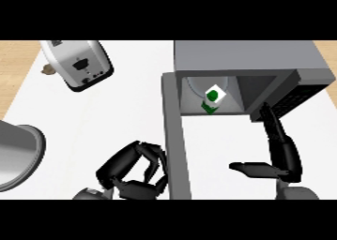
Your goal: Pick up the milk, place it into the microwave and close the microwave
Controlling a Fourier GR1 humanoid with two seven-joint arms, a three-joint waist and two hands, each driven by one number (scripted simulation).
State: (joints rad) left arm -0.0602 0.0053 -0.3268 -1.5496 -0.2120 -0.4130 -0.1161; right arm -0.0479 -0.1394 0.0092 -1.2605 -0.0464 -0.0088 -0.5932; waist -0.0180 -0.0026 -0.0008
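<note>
The milk carton (pixel 213 99), white with green marks, stands inside the open microwave (pixel 247 58) on its round plate. The microwave's door (pixel 174 136) swings out toward me, its grey edge running down the middle of the view. My right hand (pixel 281 152) is in front of the cavity's right side, fingers straight toward the opening and thumb out to the left, holding nothing. My left hand (pixel 133 171) is just left of the door with its fingers curled, touching or close to the door's outer face; no object shows in it.
A toaster (pixel 79 63) lies tilted at the back left of the white counter (pixel 88 122). A large metal pot (pixel 11 157) sits at the left edge. A small brown object (pixel 47 70) peeks from behind the toaster.
</note>
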